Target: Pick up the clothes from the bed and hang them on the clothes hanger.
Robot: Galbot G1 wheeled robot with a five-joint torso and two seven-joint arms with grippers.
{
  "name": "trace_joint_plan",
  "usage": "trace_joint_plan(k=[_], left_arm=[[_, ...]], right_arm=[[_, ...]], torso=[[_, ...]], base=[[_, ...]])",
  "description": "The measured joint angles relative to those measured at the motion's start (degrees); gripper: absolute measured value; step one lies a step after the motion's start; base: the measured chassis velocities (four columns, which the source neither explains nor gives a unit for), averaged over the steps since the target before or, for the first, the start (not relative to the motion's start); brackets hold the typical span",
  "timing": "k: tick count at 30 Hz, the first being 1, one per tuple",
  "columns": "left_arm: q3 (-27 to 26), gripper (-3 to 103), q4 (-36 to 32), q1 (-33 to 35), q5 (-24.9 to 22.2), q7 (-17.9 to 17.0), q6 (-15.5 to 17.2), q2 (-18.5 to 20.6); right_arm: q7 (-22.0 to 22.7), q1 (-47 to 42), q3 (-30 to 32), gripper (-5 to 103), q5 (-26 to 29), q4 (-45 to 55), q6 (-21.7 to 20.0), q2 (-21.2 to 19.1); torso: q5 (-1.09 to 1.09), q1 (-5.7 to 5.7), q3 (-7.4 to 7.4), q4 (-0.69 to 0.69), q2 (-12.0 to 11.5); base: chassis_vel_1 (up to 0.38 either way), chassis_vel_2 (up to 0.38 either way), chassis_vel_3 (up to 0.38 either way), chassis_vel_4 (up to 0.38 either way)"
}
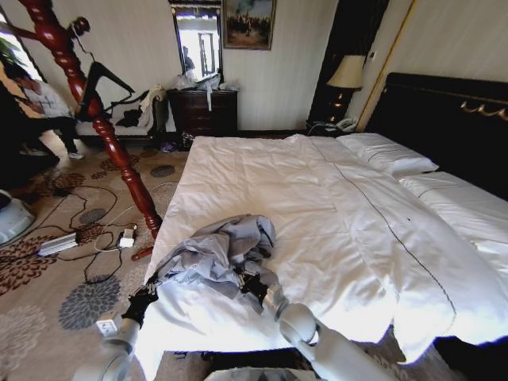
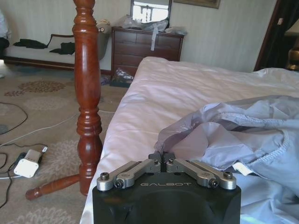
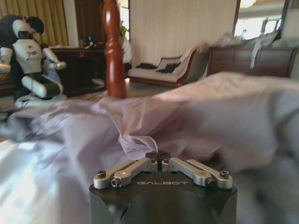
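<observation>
Shirt (image 1: 218, 254) lies bunched on the near edge of the bed (image 1: 333, 206), between the two grippers, so each arm can take one side of it. The left gripper (image 2: 161, 157) looks closed on a thin fold of the cloth's edge, its fingers meeting with fabric pinched between them. The right gripper (image 3: 158, 156) is likewise shut on a crease, the shirt heaped just ahead of it. Holding two edges probably lets the cloth be lifted and spread. How much fabric each pinch has is hard to judge: the fingertips are mostly buried. The coat stand (image 1: 103, 127) rises beyond the left gripper, beside the bed. I cannot make out a hanger on it.
</observation>
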Motion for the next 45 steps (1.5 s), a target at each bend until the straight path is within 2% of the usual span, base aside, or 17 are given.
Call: trace_joint_plan(k=[2,5,9,11,13,16,17,19,20,23,26,29,34,38,39,43,45], left_arm=[[0.0,0,-0.5,0.3,0.1,0.0,0.0,0.2],[-0.8,0,-2.9,1.9,0.0,0.4,0.0,2.0],[-1.4,0,-4.8,3.0,-0.1,0.6,0.0,2.9],[-1.4,0,-6.4,3.3,-0.2,0.6,0.0,2.9],[-1.3,0,-6.9,3.3,-0.2,0.5,0.0,2.8],[-1.1,0,-8.2,3.5,-0.2,0.3,0.1,2.4],[-1.1,0,-8.2,3.5,-0.2,0.3,0.1,2.4],[-1.6,0,-8.7,3.8,-0.2,0.4,0.1,2.3],[-1.6,0,-8.7,3.8,-0.2,0.4,0.1,2.3],[-2.3,0,-8.7,3.9,-0.5,0.5,0.0,2.1],[-2.6,0,-8.7,3.9,-0.8,0.6,0.0,1.6],[-2.5,0,-8.4,3.7,-0.8,0.6,0.0,1.2],[-1.5,0,-8.2,3.2,-0.9,0.6,0.0,0.7],[-1.2,0,-8.1,2.9,-1.1,0.6,0.0,0.6],[-1.2,0,-8.1,2.9,-1.2,0.6,0.0,0.6],[-1.2,0,-8.3,3.1,-1.4,0.7,0.0,0.6],[-1.6,0,-8.5,3.5,-1.4,1.1,0.0,0.5]], right_arm=[[0.0,2.0,0.8,0,1.0,0.6,-0.2,-1.1],[1.2,13.2,-0.1,0,7.1,0.7,-1.0,-3.9],[2.0,23.6,-2.7,0,10.5,-1.7,-1.2,-3.4],[2.4,32.3,-6.5,0,12.7,-5.2,-1.3,-0.7],[2.5,34.8,-8.0,0,13.2,-6.5,-1.3,0.8],[2.7,43.5,-13.5,0,14.3,-11.8,-1.2,8.3],[2.7,43.5,-13.5,0,14.3,-11.8,-1.2,8.3],[2.5,48.2,-16.5,0,14.4,-16.4,-0.6,14.0],[2.5,48.2,-16.5,0,14.4,-16.4,-0.6,14.0],[1.4,52.4,-19.1,0,12.8,-25.3,1.4,19.2],[0.2,54.3,-20.5,0,11.1,-31.3,3.0,22.0],[-0.6,55.0,-21.6,-2,10.4,-34.2,3.6,23.2],[-3.9,55.8,-23.9,20,9.2,-36.8,5.0,23.0],[-5.7,56.4,-25.0,25,7.6,-37.7,6.0,22.1],[-6.3,56.7,-25.3,36,7.1,-38.3,6.4,21.9],[-7.4,57.1,-25.8,52,4.0,-41.2,8.2,21.6],[-6.9,56.7,-24.7,65,3.6,-41.4,8.4,20.8]], torso=[[0.00,0.00,0.00,-0.01,0.0],[-0.01,0.00,0.00,0.00,0.0],[-0.01,0.00,0.00,0.02,0.0],[-0.02,0.01,0.01,0.01,0.0],[-0.02,0.01,0.00,0.01,0.0],[-0.04,0.00,0.00,0.01,0.0],[-0.04,0.00,0.00,0.01,0.0],[-0.02,0.01,0.00,0.05,0.0],[-0.02,0.01,0.00,0.05,0.0],[-0.03,0.01,0.00,0.00,0.0],[-0.03,0.01,0.01,0.00,0.0],[-0.02,0.01,0.00,0.01,0.0],[-0.02,0.00,0.00,0.00,0.0],[-0.01,0.00,0.00,-0.01,0.0],[-0.02,0.00,0.00,0.00,0.0],[-0.01,0.00,0.00,0.01,0.0],[-0.01,0.01,0.00,0.01,0.0]], base=[[0.000,0.000,0.000,0.000],[0.000,0.000,0.000,0.000],[0.000,0.000,0.000,0.000],[0.000,0.000,0.000,0.000],[0.000,0.000,0.000,0.000],[0.000,0.000,0.000,0.000],[0.000,0.000,0.000,0.000],[0.000,0.000,0.000,0.000],[0.000,0.000,0.000,0.000],[0.000,0.000,0.000,0.000],[0.000,0.000,0.000,0.000],[0.000,0.000,0.000,0.000],[0.000,0.000,0.000,0.000],[0.000,0.000,0.000,0.000],[0.000,0.000,0.000,0.000],[0.000,0.000,0.000,0.000],[0.000,0.000,0.000,0.000]])
